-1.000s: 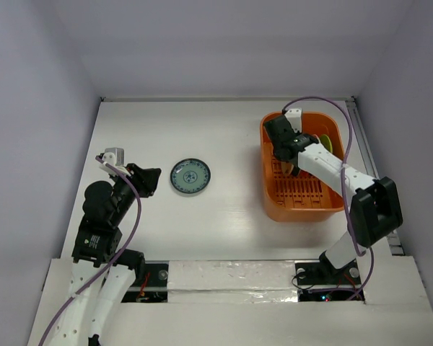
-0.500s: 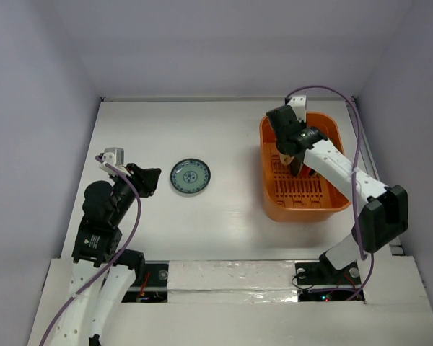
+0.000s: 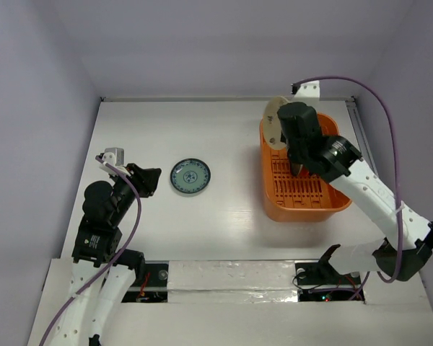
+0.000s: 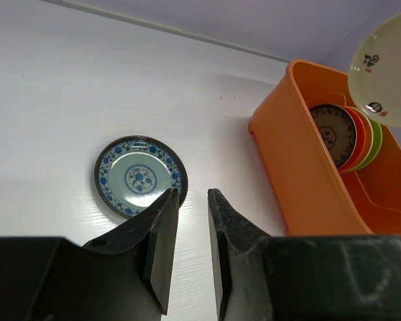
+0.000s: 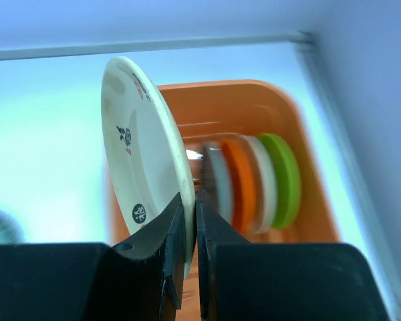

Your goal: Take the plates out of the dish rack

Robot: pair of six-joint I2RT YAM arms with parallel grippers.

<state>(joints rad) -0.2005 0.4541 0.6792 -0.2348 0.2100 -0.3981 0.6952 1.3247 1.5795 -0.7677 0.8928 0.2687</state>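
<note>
The orange dish rack [image 3: 303,209] stands at the right of the table. My right gripper [image 3: 283,137] is shut on the rim of a cream plate [image 3: 273,122] and holds it on edge above the rack's far left corner. In the right wrist view the gripper [image 5: 190,200] pinches that plate [image 5: 137,154]. Behind it, several plates stand in the rack [image 5: 220,100]: a pale one [image 5: 219,184], an orange-red one [image 5: 240,184], a cream one [image 5: 264,180] and a lime green one [image 5: 284,177]. A blue-green patterned plate [image 3: 190,176] lies flat on the table. My left gripper [image 3: 153,180] hovers just left of it, jaws slightly apart and empty.
In the left wrist view my left gripper [image 4: 192,194] is above the near edge of the patterned plate [image 4: 139,176], with the rack [image 4: 301,174] to the right. White walls close the table at the back and sides. A purple cable loops over the right arm [image 3: 361,83].
My right arm has risen and lifted the cream plate up out of the rack. The left arm and the patterned plate have not moved.
</note>
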